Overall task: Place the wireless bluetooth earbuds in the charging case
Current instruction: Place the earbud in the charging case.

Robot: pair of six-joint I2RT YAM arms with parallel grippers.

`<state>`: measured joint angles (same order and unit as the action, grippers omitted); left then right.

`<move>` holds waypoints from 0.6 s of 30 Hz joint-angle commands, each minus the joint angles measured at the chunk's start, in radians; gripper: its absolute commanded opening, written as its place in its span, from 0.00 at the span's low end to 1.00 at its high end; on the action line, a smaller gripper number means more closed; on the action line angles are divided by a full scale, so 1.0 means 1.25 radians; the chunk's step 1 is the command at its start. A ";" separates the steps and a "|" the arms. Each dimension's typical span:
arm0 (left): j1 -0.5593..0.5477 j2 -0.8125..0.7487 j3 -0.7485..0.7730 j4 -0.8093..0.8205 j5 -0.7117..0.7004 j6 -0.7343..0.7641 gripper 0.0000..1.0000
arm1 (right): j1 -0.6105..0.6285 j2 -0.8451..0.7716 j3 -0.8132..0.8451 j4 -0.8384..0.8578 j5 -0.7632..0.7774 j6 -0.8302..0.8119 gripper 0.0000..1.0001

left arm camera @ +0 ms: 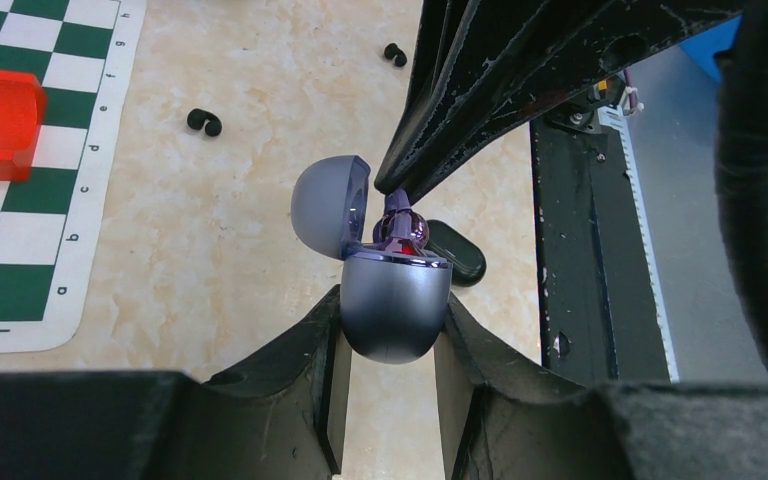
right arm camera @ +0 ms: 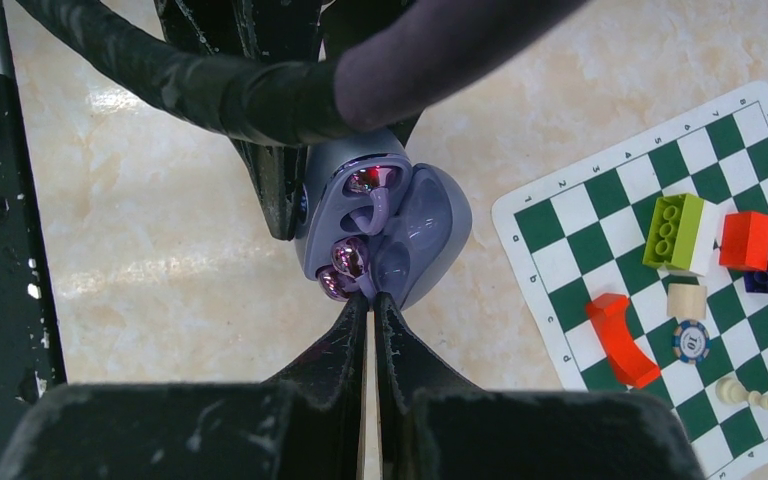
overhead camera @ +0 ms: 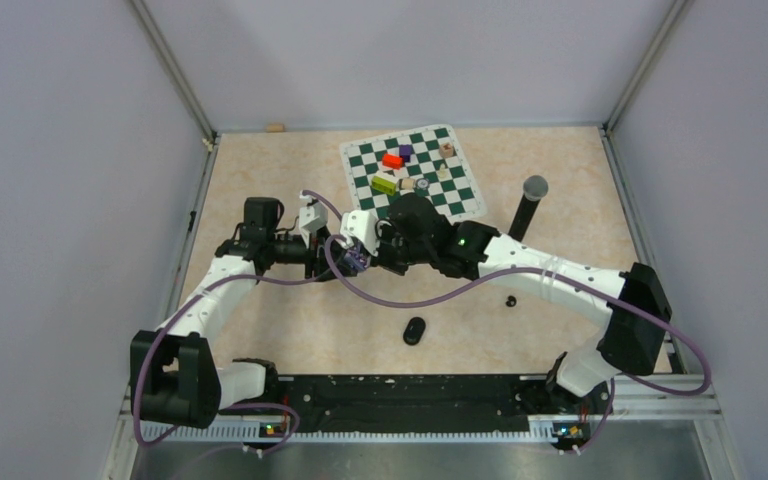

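The open charging case is pinched by the left end effector. Its purple earbud is touched by the right end effector, pressed together.

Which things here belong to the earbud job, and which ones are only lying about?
Job: purple charging case, purple earbud, black earbuds, black case.
Lying about: chessboard, red arch block, green block, poker chip.

Chessboard border: letters a–g, digit 1; poker chip: 10
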<state>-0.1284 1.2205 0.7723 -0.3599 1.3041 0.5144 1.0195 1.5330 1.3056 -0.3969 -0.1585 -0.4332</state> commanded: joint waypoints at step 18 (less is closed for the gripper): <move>-0.008 0.000 0.024 0.043 0.044 0.012 0.00 | 0.074 0.050 0.050 -0.004 0.060 0.028 0.00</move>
<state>-0.1249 1.2209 0.7723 -0.3672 1.3010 0.5140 1.0477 1.5482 1.3243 -0.4152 -0.0959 -0.4152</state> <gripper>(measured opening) 0.374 0.009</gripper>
